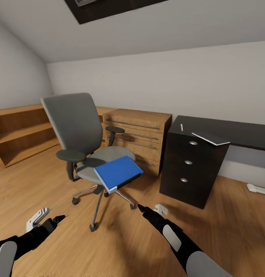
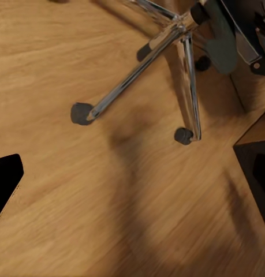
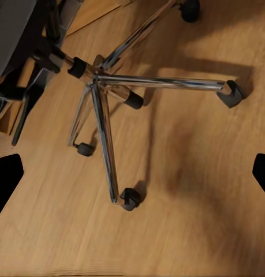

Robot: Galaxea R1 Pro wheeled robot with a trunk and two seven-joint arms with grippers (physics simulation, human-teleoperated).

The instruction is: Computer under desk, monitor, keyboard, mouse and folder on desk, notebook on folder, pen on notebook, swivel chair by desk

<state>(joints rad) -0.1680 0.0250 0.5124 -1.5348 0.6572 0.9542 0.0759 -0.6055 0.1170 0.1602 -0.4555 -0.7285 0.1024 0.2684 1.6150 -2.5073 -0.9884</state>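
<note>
- Head view, centre of the frame: one swivel chair (image 1: 80, 130) stands on the wood floor (image 1: 232, 227), and one blue folder (image 1: 118, 172) lies tilted on the front of its seat, one corner hanging past the edge.
- Right of the frame: the desk (image 1: 240, 132) is cut off by the edge, so just its black top and a unit of three drawers (image 1: 188, 162) can be seen. One grey notebook (image 1: 210, 137) juts over the top's front edge; one white pen (image 1: 181, 127) lies apart from it.
- Behind the chair stands one light-wood cabinet (image 1: 142, 132), partly hidden by the chair.
- Bottom of the frame: the left gripper (image 1: 55, 221) and right gripper (image 1: 145, 210) hang low over the floor with nothing in them. In the right wrist view both fingertips (image 3: 5, 182) sit at opposite edges, spread apart. The left wrist view also shows both fingertips at opposite edges, so that hand is open too.
- Both wrist views catch the chair's chrome legs and casters, partly cropped.
</note>
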